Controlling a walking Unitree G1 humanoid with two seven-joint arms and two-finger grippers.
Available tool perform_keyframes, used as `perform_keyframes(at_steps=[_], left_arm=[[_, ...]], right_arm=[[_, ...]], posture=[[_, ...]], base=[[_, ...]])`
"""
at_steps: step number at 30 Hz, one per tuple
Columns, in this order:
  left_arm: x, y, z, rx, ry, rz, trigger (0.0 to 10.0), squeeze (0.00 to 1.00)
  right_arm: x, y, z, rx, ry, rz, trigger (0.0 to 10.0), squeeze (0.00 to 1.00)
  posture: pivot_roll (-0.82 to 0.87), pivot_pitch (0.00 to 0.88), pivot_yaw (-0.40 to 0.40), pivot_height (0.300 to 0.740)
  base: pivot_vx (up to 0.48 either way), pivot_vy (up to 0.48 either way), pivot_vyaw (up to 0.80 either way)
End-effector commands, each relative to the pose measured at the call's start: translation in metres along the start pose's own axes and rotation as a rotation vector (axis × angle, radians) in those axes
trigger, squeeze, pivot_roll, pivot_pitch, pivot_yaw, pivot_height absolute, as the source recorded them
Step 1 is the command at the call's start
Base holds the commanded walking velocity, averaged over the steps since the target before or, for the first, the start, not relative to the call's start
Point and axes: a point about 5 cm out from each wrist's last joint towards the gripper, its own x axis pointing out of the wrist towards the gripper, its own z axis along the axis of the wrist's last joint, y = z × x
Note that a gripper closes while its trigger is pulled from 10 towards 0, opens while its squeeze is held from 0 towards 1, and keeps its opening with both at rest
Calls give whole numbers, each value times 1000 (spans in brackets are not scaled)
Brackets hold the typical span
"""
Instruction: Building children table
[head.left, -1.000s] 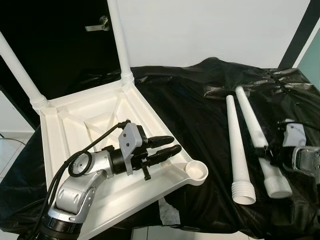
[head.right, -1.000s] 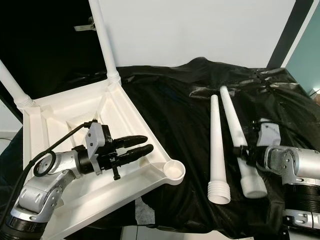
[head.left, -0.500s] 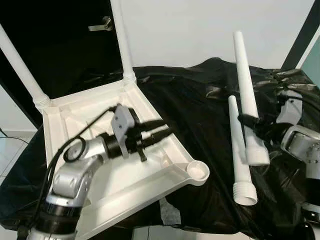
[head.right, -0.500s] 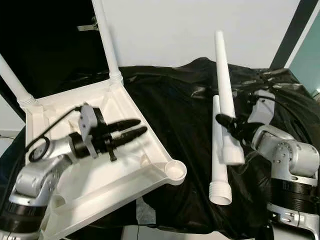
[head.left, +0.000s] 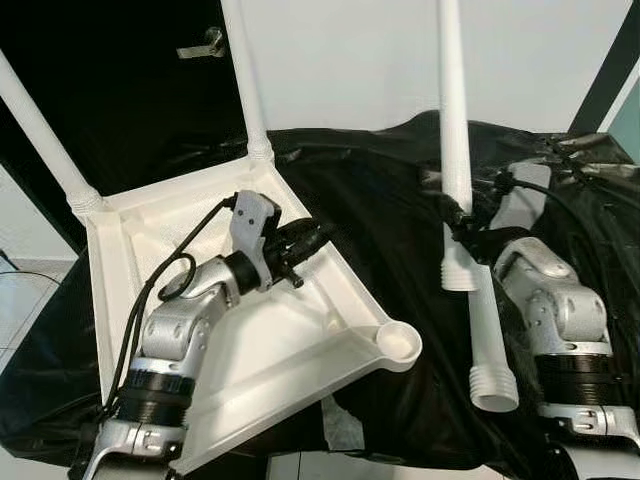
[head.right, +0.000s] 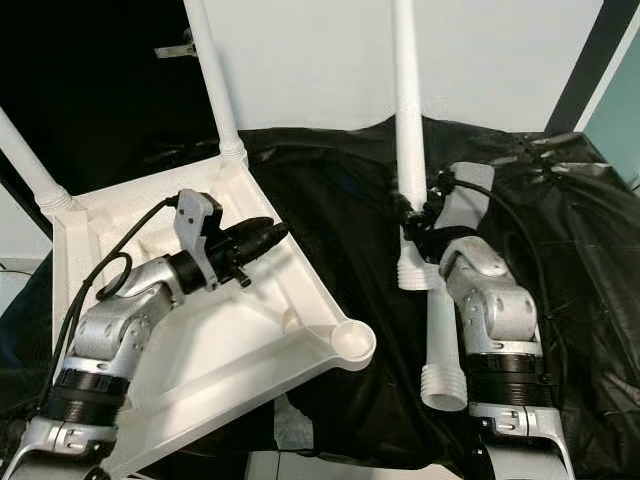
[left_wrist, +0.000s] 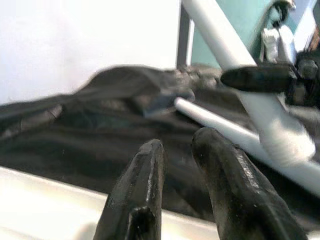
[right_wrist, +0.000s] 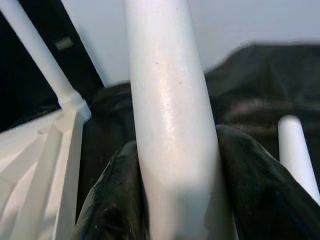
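The white tabletop (head.left: 140, 250) lies upside down on the left. Two white legs (head.left: 248, 80) (head.left: 40, 130) stand in its far corners. Its near right corner socket (head.left: 398, 345) is empty. My right gripper (head.left: 462, 222) is shut on a third white leg (head.left: 452, 120) and holds it nearly upright above the cloth, ribbed end down. In the right wrist view the leg (right_wrist: 170, 100) sits between both fingers (right_wrist: 117, 190). A fourth leg (head.left: 490, 335) lies on the cloth below it. My left gripper (head.left: 318, 237) hovers partly open over the tabletop's right rim, with nothing held (left_wrist: 180, 142).
A black cloth (head.left: 370, 200) covers the work surface, crumpled at the far right. Behind the tabletop are a dark door with a handle (head.left: 205, 45) and a white wall. A scrap of paper (head.left: 340, 425) hangs at the front edge.
My right gripper lifted its leg off the cloth, swung it upright and carried it left toward the middle. My left gripper moved toward the tabletop's right rim.
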Motion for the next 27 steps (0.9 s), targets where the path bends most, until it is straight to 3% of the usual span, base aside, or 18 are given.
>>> perform_keyframes(at_steps=[1, 4, 11, 24, 25, 27], left_arm=[[2, 4, 2, 5, -15, 25, 10000, 0], [8, 1, 2, -26, -57, 51, 10000, 0], [10, -5, 1, -49, -99, 43, 10000, 0], [10, -7, 7, -129, -185, -1, 10000, 0], [8, -9, 8, -147, -196, -30, 10000, 1000], [6, -10, 11, -171, -209, -68, 10000, 1000]], right_arm=[[4, 6, 9, -39, -86, 35, 10000, 0], [6, 20, 9, -89, -180, 105, 10000, 0], [3, 44, 3, -90, -268, 211, 10000, 0], [3, 64, -14, -83, -323, 307, 10000, 0], [3, 67, -16, -84, -328, 326, 10000, 0], [1, 71, -19, -83, -327, 362, 10000, 0]], posture=[[-53, 0, 37, 740], [-55, 0, 42, 740], [-25, 0, 36, 740], [2, 0, 31, 740], [4, 0, 31, 740], [10, 0, 27, 740]], base=[[0, 0, 0], [0, 0, 0], [0, 0, 0], [0, 0, 0], [0, 0, 0], [0, 0, 0]])
